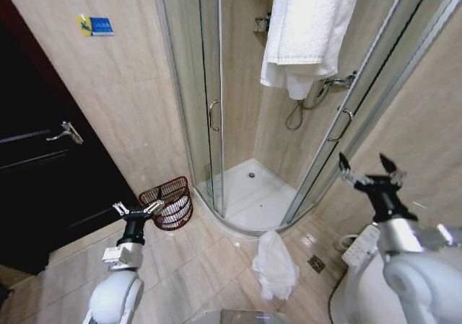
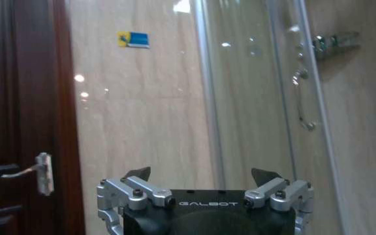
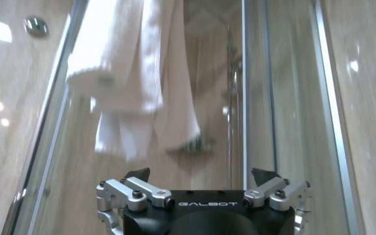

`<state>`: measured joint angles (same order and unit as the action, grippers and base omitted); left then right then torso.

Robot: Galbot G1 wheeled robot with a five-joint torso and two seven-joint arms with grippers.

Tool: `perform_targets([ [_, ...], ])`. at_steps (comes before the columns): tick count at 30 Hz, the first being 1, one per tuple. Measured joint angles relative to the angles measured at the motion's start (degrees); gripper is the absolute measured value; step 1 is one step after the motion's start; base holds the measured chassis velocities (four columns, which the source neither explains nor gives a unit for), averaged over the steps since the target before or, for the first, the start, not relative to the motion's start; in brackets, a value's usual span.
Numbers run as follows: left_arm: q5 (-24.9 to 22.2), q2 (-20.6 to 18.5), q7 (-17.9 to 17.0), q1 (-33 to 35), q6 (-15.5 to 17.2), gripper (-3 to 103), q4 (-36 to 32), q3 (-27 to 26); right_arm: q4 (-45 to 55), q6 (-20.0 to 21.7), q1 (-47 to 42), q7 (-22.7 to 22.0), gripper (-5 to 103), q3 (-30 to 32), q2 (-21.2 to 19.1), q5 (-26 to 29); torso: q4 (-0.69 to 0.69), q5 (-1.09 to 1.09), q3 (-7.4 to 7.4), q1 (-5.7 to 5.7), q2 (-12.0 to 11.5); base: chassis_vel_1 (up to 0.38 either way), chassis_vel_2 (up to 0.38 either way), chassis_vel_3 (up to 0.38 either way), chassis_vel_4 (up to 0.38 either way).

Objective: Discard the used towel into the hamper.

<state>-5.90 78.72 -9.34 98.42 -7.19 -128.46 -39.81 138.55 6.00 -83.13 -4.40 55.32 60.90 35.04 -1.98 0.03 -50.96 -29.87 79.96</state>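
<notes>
A white towel [image 1: 307, 28] hangs folded over the top of the glass shower enclosure [image 1: 216, 115]; the right wrist view faces this hanging towel [image 3: 132, 93] through the glass. A second white towel [image 1: 274, 266] lies crumpled on the floor tiles in front of the shower tray. The hamper [image 1: 168, 203], a dark red-brown openwork basket, stands on the floor against the wall beside the shower. My left gripper [image 1: 137, 208] [image 2: 201, 174] is open and empty, held up just in front of the hamper. My right gripper [image 1: 367, 167] [image 3: 201, 174] is open and empty, raised at the right, apart from both towels.
A dark wooden door [image 1: 43, 187] with a metal handle [image 1: 66, 131] fills the left side. A white toilet with a control panel [image 1: 359, 246] sits at the lower right, near a floor drain [image 1: 316, 263]. Beige tiled floor lies between the hamper and the crumpled towel.
</notes>
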Motion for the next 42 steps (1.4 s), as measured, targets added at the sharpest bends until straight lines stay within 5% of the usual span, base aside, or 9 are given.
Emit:
perform_targets([
  [4, 0.8, -1.2, -0.5, -0.5, 0.9, 100, 1.0, 2.0, -1.9, -2.3, 6.7, -2.6, 100, -0.1, -6.7, 3.1, 0.05, 0.0, 0.02, 0.02, 0.0, 0.0, 0.0, 0.0, 0.0],
  [10, 1.5, -0.2, -1.7, 0.7, 1.3, 100, 1.0, 0.7, -7.4, 2.8, 25.6, -2.5, 100, -6.3, -18.3, 11.6, 0.0, -0.03, 0.02, 0.02, -0.1, 0.0, 0.0, 0.0, 0.0],
  [23, 2.8, 0.3, -2.1, 0.8, 1.7, 100, 1.0, 0.5, -16.3, 6.5, 55.2, -1.9, 100, -23.2, -28.3, 20.7, 0.03, -0.02, 0.05, 0.05, -0.1, 0.0, 0.0, 0.0, 0.0],
  [33, 2.8, 0.4, -2.2, 1.4, 1.4, 100, -0.3, -0.4, -26.1, 8.1, 84.5, -3.3, 100, -43.7, -25.9, 21.2, 0.01, -0.01, 0.05, 0.04, -0.1, 0.0, 0.0, 0.0, 0.0],
  [35, 2.6, 0.5, -2.3, 1.6, 1.2, 100, -0.6, -0.9, -31.0, 8.7, 95.0, -4.2, 100, -50.2, -22.4, 20.8, 0.02, -0.05, 0.05, 0.04, -0.1, 0.0, 0.0, 0.0, 0.0],
  [42, 2.3, 0.3, -2.3, 1.6, 1.1, 100, -1.5, -1.6, -41.6, 12.8, 111.4, -7.3, 100, -58.2, -10.5, 16.3, -0.01, -0.08, 0.05, 0.04, -0.1, 0.0, 0.0, 0.0, 0.0],
])
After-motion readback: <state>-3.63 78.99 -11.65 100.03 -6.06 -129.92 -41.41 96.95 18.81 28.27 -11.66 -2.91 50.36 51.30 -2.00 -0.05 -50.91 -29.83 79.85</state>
